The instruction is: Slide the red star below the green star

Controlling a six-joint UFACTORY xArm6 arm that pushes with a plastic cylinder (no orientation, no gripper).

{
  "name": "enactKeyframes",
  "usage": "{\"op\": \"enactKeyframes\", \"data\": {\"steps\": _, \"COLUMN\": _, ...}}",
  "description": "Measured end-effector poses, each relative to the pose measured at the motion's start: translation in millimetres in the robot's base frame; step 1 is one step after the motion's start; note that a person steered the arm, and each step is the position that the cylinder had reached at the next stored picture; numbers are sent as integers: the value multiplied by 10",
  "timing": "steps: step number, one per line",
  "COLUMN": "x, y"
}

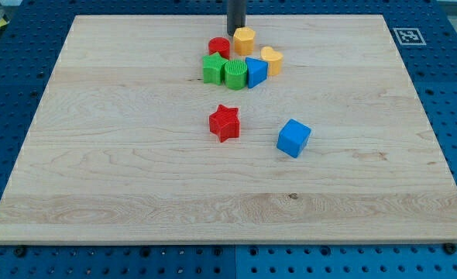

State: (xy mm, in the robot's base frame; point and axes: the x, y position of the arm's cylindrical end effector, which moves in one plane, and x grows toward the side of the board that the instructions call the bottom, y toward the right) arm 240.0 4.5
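Our rod is cut off by the view's top edge, so we see only its lower stretch, and my tip is partly masked by the yellow block just in front of it. The red round block has its lower part hidden behind the green star and the green round block. The second yellow block is partly covered by the blue wedge, but we can see it is a heart. The board's bottom corners are in view.
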Motion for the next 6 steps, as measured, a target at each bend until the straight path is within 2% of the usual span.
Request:
{"op": "enactKeyframes", "data": {"steps": 1, "x": -57, "y": -404}}
{"op": "enactKeyframes", "data": {"steps": 2, "x": -113, "y": -1052}}
{"op": "enactKeyframes", "data": {"steps": 3, "x": 69, "y": -1718}}
{"op": "enactKeyframes", "data": {"steps": 5, "x": 1245, "y": -1715}}
{"op": "enactKeyframes", "data": {"steps": 6, "x": 1680, "y": -1362}}
